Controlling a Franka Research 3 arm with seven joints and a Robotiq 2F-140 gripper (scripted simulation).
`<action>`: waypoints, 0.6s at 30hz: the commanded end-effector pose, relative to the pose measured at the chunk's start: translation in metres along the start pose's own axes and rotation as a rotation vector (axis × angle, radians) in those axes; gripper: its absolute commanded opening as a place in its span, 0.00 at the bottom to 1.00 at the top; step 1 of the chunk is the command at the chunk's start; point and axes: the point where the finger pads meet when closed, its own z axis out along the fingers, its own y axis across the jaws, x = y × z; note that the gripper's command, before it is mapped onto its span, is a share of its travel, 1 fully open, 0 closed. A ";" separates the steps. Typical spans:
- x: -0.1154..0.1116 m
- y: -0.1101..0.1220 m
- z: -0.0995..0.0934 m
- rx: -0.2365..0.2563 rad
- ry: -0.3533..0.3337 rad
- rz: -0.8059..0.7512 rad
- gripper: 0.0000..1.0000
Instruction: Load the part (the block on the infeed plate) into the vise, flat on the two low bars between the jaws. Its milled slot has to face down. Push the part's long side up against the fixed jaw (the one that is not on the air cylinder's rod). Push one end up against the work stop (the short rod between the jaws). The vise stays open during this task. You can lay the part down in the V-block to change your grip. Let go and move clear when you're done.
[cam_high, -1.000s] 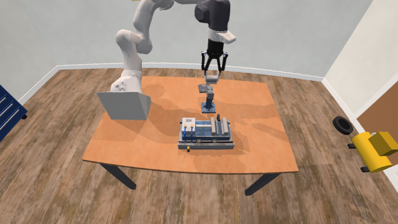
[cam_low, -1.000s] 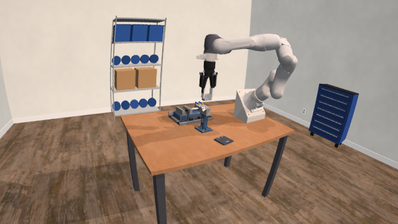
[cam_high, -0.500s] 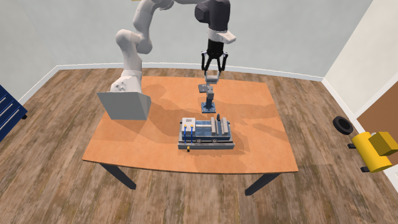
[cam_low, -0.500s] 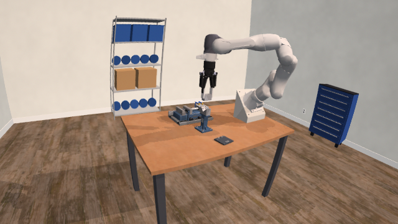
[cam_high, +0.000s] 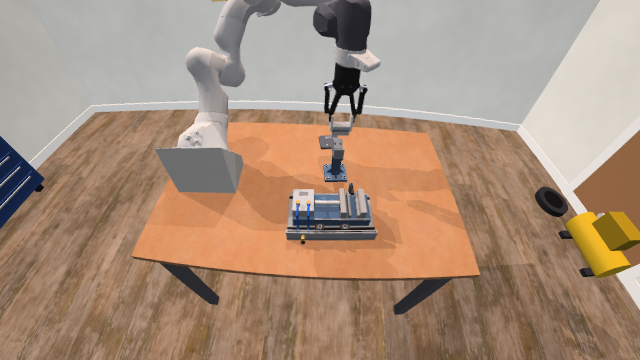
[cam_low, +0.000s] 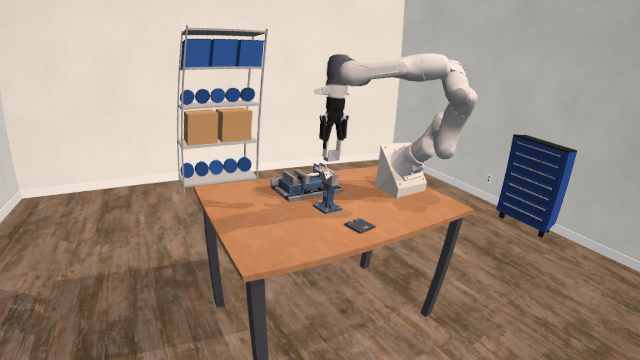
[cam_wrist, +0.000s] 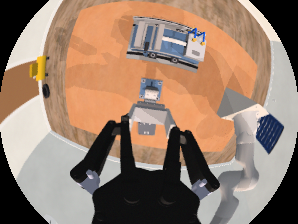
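Relative to the V-block, the block above it is too small for me to make out its milled slot. Beyond the V-block in the exterior view, its head hides part of my vise. Above the V-block in the top view, my arm is cut off by the upper edge.
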 end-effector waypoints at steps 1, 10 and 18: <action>0.000 0.000 -0.001 0.002 -0.022 -0.008 0.00; 0.001 0.000 -0.001 0.002 -0.066 -0.008 0.00; 0.003 0.000 -0.001 0.002 -0.135 -0.008 0.00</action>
